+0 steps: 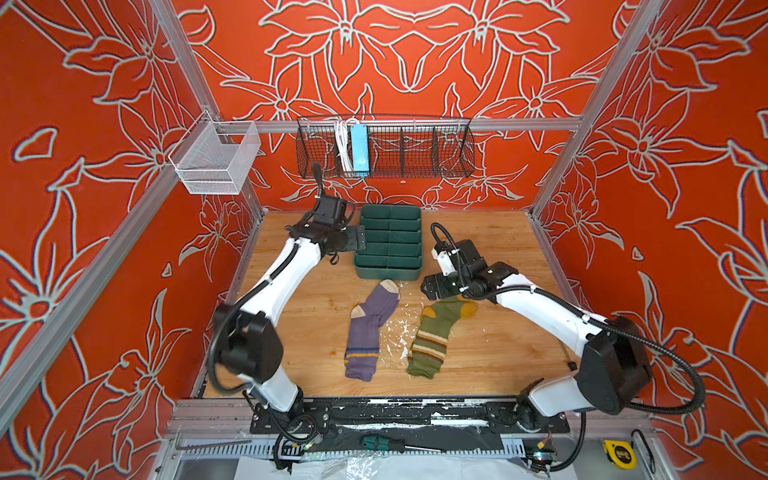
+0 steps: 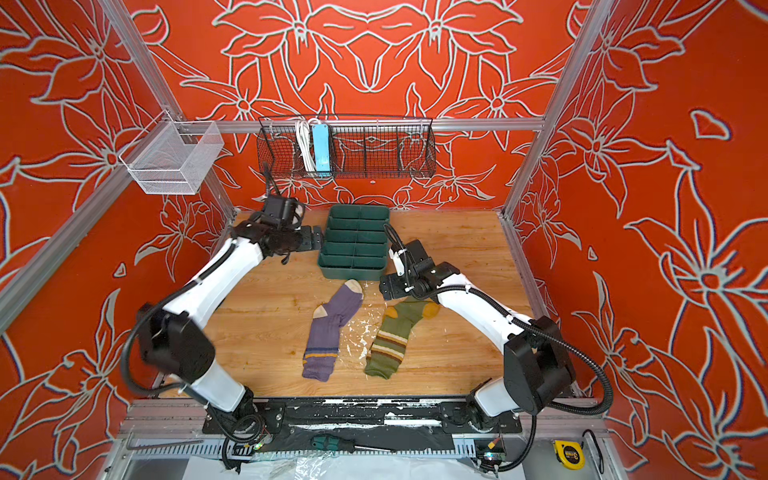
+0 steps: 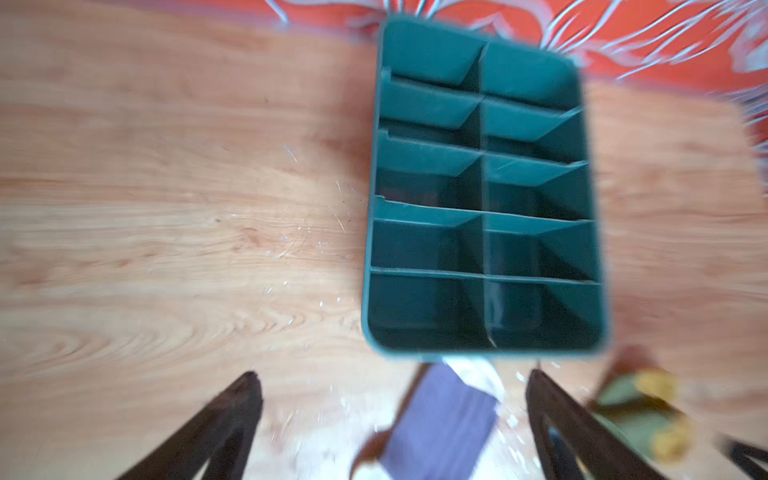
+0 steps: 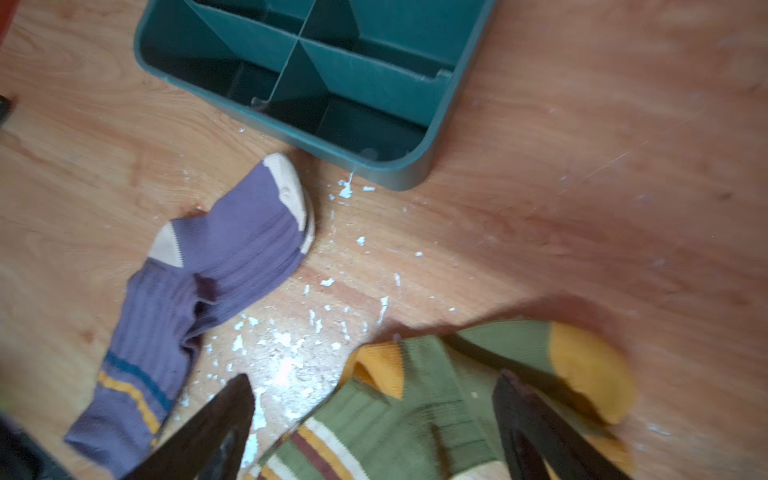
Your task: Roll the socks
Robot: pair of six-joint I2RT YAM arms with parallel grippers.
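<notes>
2 socks (image 1: pixel 399 332) lie flat and unrolled on the wooden bench (image 1: pixel 498 332), side by side. The purple sock (image 1: pixel 370 328) is on the left and the olive green sock (image 1: pixel 436 336) on the right, toes toward a green divided tray (image 1: pixel 388 272) at the far side. The left end effector (image 3: pixel 392 376) hangs beside the tray's left wall, fingers spread apart, holding nothing. The right end effector (image 4: pixel 374 378) hovers over the green sock's foot end, fingers also apart and empty. By this view no rolling is done yet — both socks are left to roll.
</notes>
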